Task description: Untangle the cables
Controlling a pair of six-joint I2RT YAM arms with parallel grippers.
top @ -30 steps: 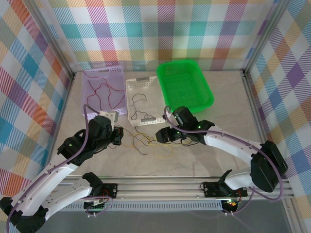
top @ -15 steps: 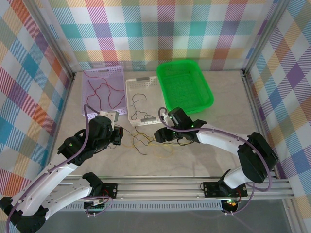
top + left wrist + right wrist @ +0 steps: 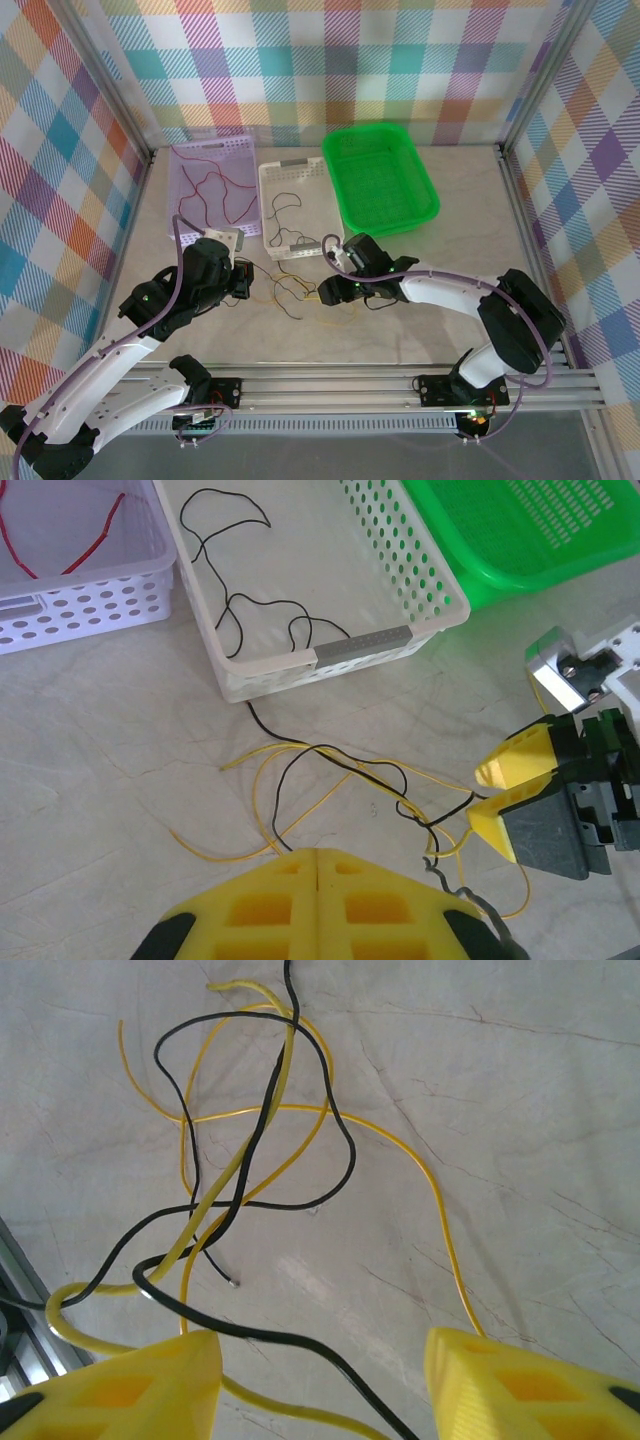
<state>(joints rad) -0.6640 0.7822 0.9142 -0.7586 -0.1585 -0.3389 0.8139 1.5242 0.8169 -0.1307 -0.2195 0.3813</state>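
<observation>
Yellow and black cables [image 3: 300,290] [image 3: 330,770] [image 3: 250,1140] lie in a loose tangle on the pale marbled table [image 3: 450,250], just in front of the white basket [image 3: 268,200] [image 3: 330,655]. One black strand runs from the tangle up to that basket's near wall. The right claw [image 3: 322,293] [image 3: 485,800] [image 3: 320,1380] sits low at the tangle's right side with its yellow fingers spread wide. In the right wrist view a black strand and a yellow one pass through the gap between them, touching neither pad as far as can be seen. The left claw [image 3: 243,280] [image 3: 317,855] is at the tangle's left side with its fingers pressed flat together. Yellow loops lie well below its tips, but whether a strand is pinched there I cannot tell. Another black wire [image 3: 230,610] lies coiled inside the white basket. Red wires [image 3: 205,185] lie in the lilac basket [image 3: 190,150] to its left, and a green basket [image 3: 425,190] stands to its right.
</observation>
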